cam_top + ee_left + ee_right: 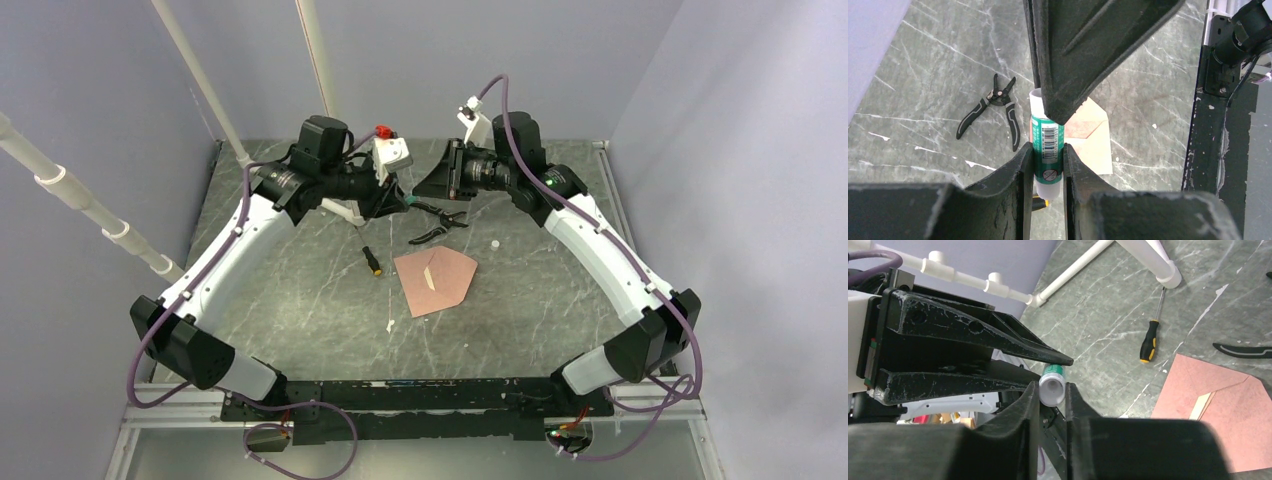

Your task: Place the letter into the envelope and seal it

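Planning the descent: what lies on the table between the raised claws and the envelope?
Black pliers lie there, beyond the envelope, shown in the top view.

In the left wrist view the glue stick [1048,142] and the left gripper [1047,150] clamped on it cover part of the envelope [1095,137], and the screwdriver [1040,203] nearer than the envelope shows only a yellow-black bit under the tube. In the right wrist view the envelope [1213,405] runs off the right edge, the pliers [1248,350] above it are cut by the right edge, and the left gripper hides most of the glue stick. From above, the glue stick beyond the envelope is a mere green speck, and a white scrap [390,325] left of the envelope and a white dot [494,243] right of it are too small to name.
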